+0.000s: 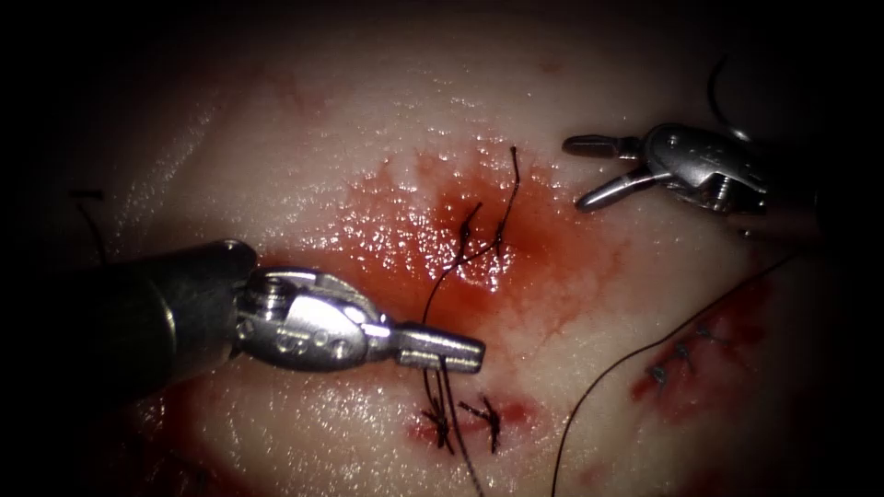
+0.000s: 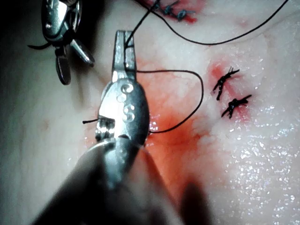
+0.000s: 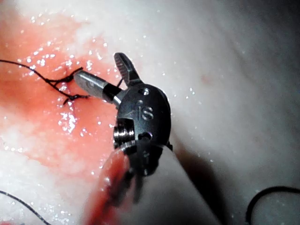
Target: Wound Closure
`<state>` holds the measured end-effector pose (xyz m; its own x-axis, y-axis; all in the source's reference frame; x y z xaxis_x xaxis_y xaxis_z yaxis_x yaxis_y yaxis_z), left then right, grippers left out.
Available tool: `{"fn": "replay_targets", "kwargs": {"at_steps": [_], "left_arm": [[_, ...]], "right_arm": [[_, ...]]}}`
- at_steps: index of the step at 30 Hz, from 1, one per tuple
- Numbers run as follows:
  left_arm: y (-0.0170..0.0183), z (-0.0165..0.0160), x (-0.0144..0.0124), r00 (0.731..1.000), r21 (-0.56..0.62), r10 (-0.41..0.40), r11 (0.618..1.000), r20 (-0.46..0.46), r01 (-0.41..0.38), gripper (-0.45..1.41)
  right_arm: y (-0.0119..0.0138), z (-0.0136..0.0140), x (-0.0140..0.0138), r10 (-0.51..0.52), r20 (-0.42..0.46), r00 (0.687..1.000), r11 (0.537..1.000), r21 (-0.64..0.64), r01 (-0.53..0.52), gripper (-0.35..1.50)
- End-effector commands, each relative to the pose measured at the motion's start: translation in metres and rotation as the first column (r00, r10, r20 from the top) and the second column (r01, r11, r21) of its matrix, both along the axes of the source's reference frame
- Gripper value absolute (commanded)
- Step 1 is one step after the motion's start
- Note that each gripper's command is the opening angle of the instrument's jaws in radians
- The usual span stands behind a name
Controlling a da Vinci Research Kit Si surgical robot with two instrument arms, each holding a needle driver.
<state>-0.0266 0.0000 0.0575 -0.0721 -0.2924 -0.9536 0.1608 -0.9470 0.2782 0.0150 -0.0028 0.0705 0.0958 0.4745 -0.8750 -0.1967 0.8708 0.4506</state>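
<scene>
Evidently mid-knot: left tool (image 1: 440,349) clenched on thread (image 1: 440,285) just below the fresh stitch (image 1: 479,241) in red fluid (image 1: 405,235) at centre of tissue (image 1: 304,120). Right tool (image 1: 589,170) spread, holding nothing, up and to the right. Needle visible behind the right tool. Next, probably, calls for steady tension and a second grip.

The long dark suture thread (image 1: 589,405) runs off the endoscope view's bottom edge, so its far end is cut off. The left arm's silver steel needle driver (image 1: 440,349) covers the thread where its closed jaws cross it. Its dark shaft (image 1: 110,331) fades into shadow at the frame edge. The curved needle lies at the top right, behind the right tool.
</scene>
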Motion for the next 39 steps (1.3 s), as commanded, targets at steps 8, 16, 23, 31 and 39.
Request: {"fn": "replay_targets", "kwargs": {"at_steps": [8, 16, 23, 31, 39], "left_arm": [[0.0046, 0.0002, -0.0004, 0.983, -0.068, -0.124, 0.989, 0.138, 0.134, -0.45], [0.0073, 0.0013, -0.0009, 0.963, -0.101, -0.153, 0.979, 0.221, 0.179, -0.45], [0.0099, 0.0048, -0.0011, 0.958, -0.113, -0.174, 0.973, 0.227, 0.203, -0.45], [0.0115, 0.0101, -0.001, 0.968, -0.131, -0.207, 0.965, 0.142, 0.226, -0.45], [0.0129, 0.0139, -0.0002, 0.967, -0.141, -0.23, 0.96, 0.107, 0.244, -0.45]], "right_arm": [[-0.0037, 0.0036, 0.0068, -0.007, -0.011, 1.0, 0.999, -0.034, 0.006, 0.84], [-0.0063, 0.0045, 0.0105, -0.061, -0.107, 0.992, 0.997, -0.052, 0.056, -0.35], [-0.0086, 0.0032, 0.0124, -0.097, -0.188, 0.977, 0.995, -0.046, 0.09, -0.35], [-0.0095, 0.002, 0.0132, -0.123, -0.305, 0.944, 0.992, -0.02, 0.123, -0.35], [-0.0099, 0.0016, 0.0132, -0.104, -0.453, 0.885, 0.989, 0.044, 0.139, -0.35]]}}
